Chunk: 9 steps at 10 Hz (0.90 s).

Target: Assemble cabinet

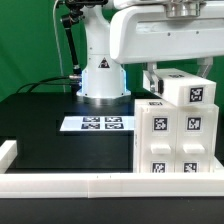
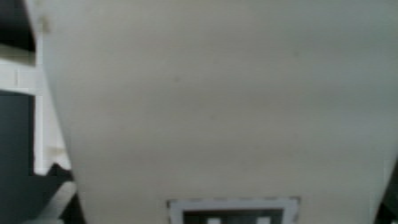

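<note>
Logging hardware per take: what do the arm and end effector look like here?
Smooth, rounded white arm on a white base with a blue glow; black cables run behind it. The end effector is a gripper with two metal fingers.

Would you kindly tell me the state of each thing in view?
cabinet: standing on the table, tagged faces showing.
gripper: just above the cabinet; closed on a white tagged box.
marker board: flat on the table.
border rail: lying along the table's edge.
</note>
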Available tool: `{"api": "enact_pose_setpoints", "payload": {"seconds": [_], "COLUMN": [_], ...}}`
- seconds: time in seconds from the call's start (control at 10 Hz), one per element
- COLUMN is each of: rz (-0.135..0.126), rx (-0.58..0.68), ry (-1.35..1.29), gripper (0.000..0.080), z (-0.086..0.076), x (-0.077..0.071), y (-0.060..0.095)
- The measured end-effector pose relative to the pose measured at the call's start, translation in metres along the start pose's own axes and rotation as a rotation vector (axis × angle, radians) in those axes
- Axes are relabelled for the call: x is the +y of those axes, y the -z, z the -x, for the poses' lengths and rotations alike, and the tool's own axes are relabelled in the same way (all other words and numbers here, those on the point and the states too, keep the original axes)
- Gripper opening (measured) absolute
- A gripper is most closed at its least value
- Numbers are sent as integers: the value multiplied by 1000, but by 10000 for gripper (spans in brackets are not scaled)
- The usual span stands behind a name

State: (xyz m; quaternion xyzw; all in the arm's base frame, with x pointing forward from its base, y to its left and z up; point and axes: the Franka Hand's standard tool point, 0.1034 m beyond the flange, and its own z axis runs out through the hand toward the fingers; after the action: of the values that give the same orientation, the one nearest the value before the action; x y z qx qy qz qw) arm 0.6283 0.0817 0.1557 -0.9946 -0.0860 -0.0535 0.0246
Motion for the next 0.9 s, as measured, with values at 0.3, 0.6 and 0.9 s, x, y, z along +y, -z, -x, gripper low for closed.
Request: {"api": "enact_pose_setpoints", "payload": {"seconds": [0.3,0.6,0.9], "rz": [0,-6,-19], "rx": [13,25,51], "ry": [-252,-527,-782], "gripper": [561,561,561], "z": [2,4,1], "x": [3,1,1], "y": [0,0,1]}}
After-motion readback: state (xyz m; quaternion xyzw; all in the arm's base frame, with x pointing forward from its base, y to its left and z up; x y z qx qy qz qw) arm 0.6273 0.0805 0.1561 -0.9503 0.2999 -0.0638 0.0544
